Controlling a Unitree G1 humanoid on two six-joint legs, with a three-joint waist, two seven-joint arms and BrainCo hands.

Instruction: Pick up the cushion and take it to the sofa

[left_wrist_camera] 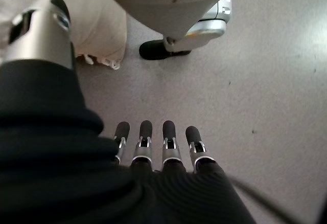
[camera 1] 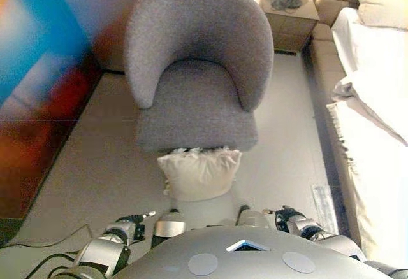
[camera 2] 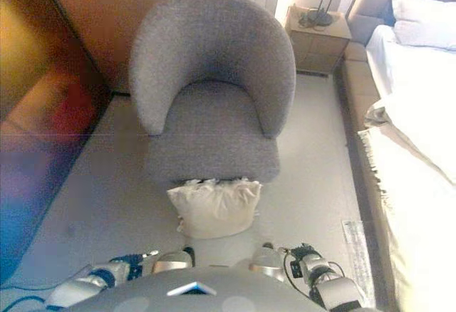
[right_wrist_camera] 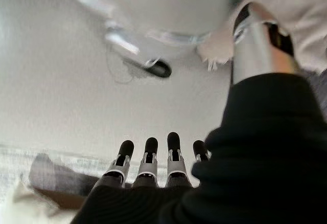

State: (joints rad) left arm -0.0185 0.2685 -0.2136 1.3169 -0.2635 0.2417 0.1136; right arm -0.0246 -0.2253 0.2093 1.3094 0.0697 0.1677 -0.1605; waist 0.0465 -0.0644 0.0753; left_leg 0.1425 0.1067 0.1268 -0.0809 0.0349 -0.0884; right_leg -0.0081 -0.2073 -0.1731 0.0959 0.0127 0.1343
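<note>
A cream cushion [camera 1: 199,174] with a fringed top edge stands on the floor, leaning against the front of the grey armchair [camera 1: 197,69]. My left hand [camera 1: 127,227] hangs low at the lower left, short of the cushion. Its fingers [left_wrist_camera: 153,142] are straight over the bare floor and hold nothing. The cushion's edge [left_wrist_camera: 102,29] shows past its thumb. My right hand [camera 1: 288,218] hangs low at the lower right, also short of the cushion. Its fingers [right_wrist_camera: 150,157] are straight and empty, with the cushion [right_wrist_camera: 301,9] beyond its thumb.
A bed [camera 1: 376,132] with white bedding runs along the right side. A wooden nightstand [camera 1: 290,14] stands at the back right. A brightly coloured, glossy panel lines the left. Pale floor lies on both sides of the armchair.
</note>
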